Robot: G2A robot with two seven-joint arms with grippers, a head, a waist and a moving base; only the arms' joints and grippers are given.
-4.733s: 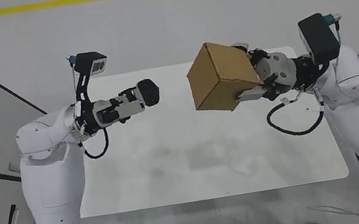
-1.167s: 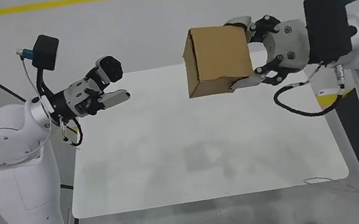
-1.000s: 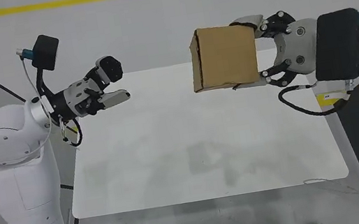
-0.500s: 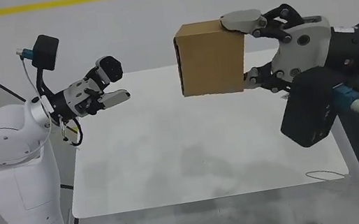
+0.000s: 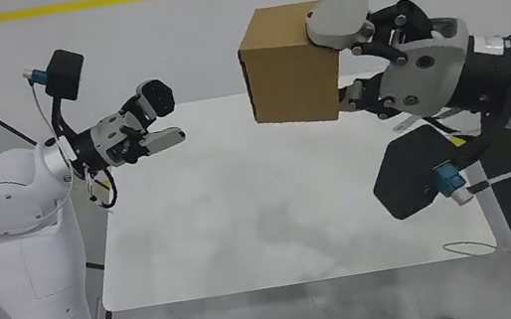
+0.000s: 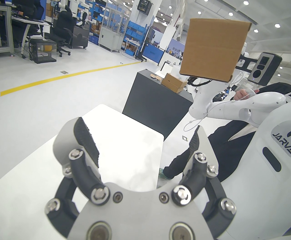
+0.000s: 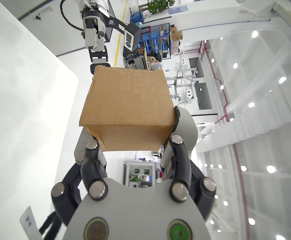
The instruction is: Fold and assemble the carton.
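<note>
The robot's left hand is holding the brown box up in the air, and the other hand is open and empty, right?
No: the right gripper holds the carton up in the air, as the right wrist view shows. The left gripper is the open, empty one.

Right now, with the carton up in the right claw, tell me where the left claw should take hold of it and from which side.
Take the free end of the carton, the one facing the open left claw, across two opposite flat walls, coming from the left arm's side. The right claw clamps the other end, and the carton hangs clear above the table, so that end looks unobstructed.
</note>
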